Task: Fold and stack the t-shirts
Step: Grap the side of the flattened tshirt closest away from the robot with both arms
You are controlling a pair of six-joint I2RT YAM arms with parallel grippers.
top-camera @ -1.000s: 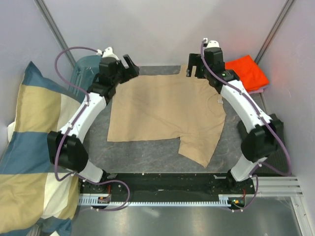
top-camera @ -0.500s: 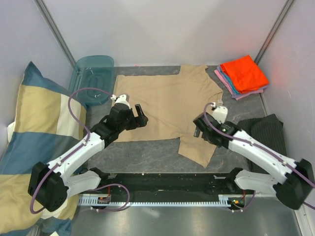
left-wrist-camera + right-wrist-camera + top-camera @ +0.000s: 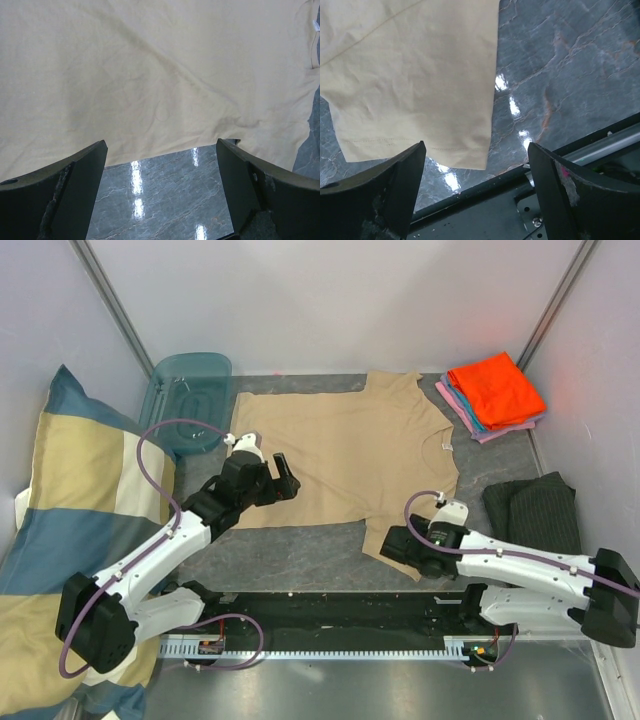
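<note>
1. Tan shirt (image 3: 340,455): spread flat on the table (image 3: 300,558), front side up, collar toward the right. 1 short sleeve (image 3: 420,95) points to the near edge, the other to the far edge.
2. Left gripper (image 3: 278,480): released, jaws wide apart, nothing between them. It sits over the shirt's near-left edge. In the left wrist view the shirt's edge runs across the gap between the 2 fingers (image 3: 65,195), with bare table on the near side. It is not in contact with the cloth.
3. Right gripper (image 3: 397,546): released, jaws wide apart, holding nothing. It sits low at the near sleeve. In the right wrist view the sleeve hem lies between the fingers, close to the table's near edge.
4. Folded stack (image 3: 497,390): orange on top, at the far right corner, well apart from both grippers.
5. Striped cloth (image 3: 535,512): at the right, beside the right arm.
6. Checked pillow (image 3: 70,530): left of the table.
</note>
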